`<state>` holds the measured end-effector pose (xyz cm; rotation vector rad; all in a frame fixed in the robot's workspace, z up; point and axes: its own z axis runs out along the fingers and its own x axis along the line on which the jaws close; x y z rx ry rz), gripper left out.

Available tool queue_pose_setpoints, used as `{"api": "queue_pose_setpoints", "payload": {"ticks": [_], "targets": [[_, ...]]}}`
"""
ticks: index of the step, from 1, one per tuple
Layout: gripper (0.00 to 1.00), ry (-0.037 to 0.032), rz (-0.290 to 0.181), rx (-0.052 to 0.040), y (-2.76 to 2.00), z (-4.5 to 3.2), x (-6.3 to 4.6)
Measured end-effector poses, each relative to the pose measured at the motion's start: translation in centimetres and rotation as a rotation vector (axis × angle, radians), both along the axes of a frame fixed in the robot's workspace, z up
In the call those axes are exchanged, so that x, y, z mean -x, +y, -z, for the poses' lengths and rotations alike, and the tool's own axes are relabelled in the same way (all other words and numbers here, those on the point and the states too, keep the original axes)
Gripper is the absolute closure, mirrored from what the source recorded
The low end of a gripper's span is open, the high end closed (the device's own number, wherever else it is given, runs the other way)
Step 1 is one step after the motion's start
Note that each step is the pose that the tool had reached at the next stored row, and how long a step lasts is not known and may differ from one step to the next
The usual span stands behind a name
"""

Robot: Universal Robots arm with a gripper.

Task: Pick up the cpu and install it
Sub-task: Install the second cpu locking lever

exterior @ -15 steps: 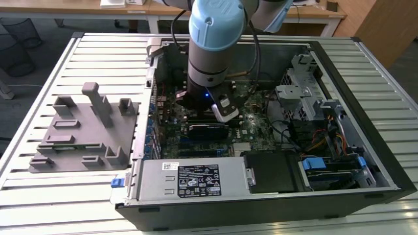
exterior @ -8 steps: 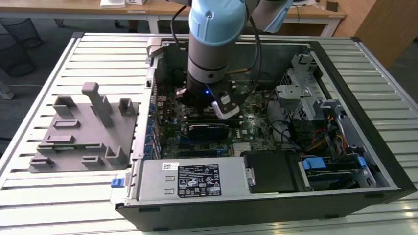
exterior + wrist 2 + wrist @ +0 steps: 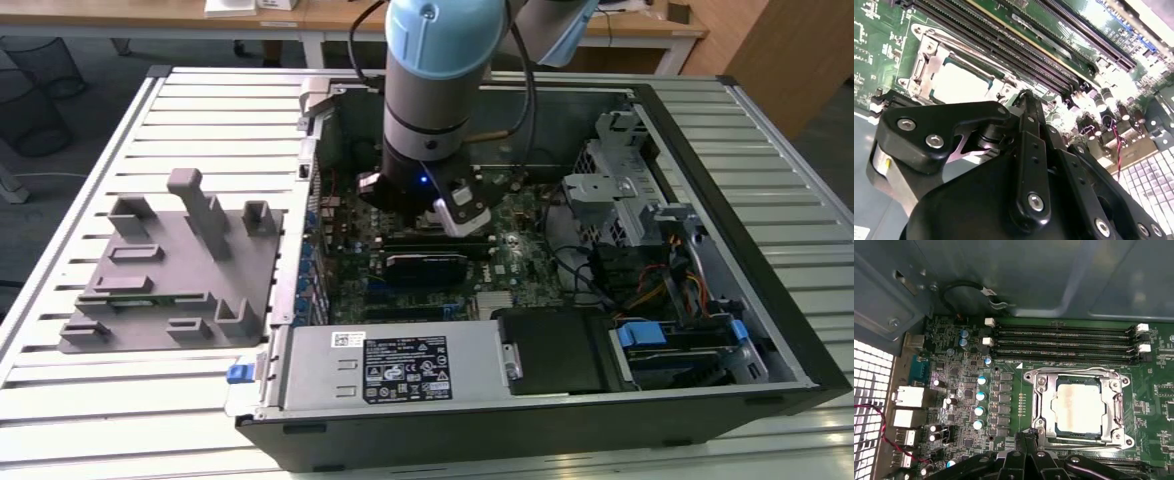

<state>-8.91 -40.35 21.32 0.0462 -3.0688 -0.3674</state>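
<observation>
Inside computer case (image 3: 694,330), silvery cpu (image 3: 1081,407) seemingly sits socketed.

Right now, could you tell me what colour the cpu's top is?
Silvery-white, clearest in the first wrist view: cpu.

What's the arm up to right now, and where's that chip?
End effector above the motherboard, fingers shut on nothing. The cpu sits in its socket frame. Nothing lies on it.
</observation>
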Motion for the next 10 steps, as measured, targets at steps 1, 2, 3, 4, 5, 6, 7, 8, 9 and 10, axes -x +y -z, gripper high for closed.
{"api": "queue_pose_setpoints", "payload": {"ticks": [1,2,3,4,5,6,7,8,9,10], "targets": [[0.89,0.0000,0.000,-0.0001,0.00,-0.09,0.0],[0.89,0.0000,0.000,-0.0001,0.00,-0.18,0.0],[0.89,0.0000,0.000,-0.0002,0.00,-0.29,0.0],[0.89,-0.0001,0.000,-0.0003,0.00,-0.41,0.0],[0.89,0.0000,0.000,-0.0003,0.00,-0.58,0.0],[0.89,0.0000,0.000,-0.0002,0.00,-0.75,0.0],[0.89,0.0000,0.000,-0.0003,0.00,-0.91,0.0],[0.89,0.0000,0.000,-0.0002,0.00,-1.06,0.0],[0.89,0.0000,0.000,-0.0002,0.00,-1.21,0.0],[0.89,0.0000,0.000,-0.0003,0.00,-1.33,0.0]]}}
